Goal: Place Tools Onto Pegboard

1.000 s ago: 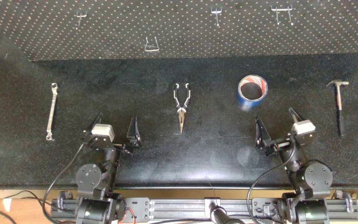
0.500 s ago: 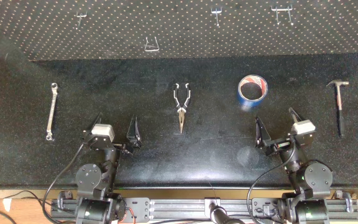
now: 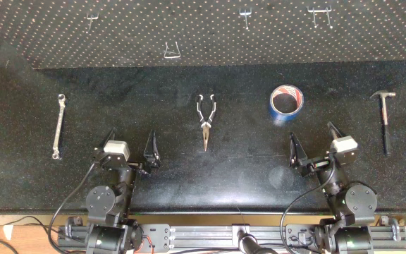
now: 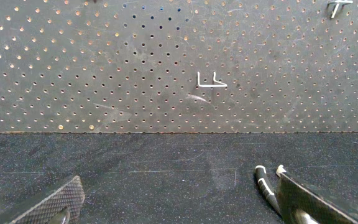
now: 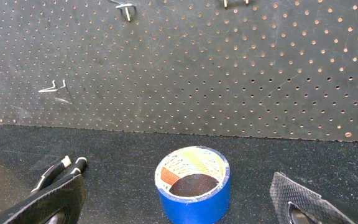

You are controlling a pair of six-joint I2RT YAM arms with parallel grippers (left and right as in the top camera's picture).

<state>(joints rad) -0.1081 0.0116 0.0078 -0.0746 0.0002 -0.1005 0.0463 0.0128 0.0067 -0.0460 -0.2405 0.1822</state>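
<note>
We see both arms low near their bases. The left claw (image 3: 132,134) is spread wide and released, with nothing between its fingers, and the right claw (image 3: 311,131) is open and empty in the same way. Four tools lie on the black surface (image 3: 154,92), all short of the pegboard (image 3: 203,32). A wrench (image 3: 59,125) lies at the far left. Needle-nose pliers (image 3: 206,120) are in the middle, tip toward the arms. A blue tape roll (image 3: 287,103) lies flat, hole upward, just beyond the right claw. A hammer (image 3: 384,120) is at the far right, head toward the pegboard. A wire hook (image 3: 172,50) juts from the pegboard's lower part, and others sit higher.
</note>
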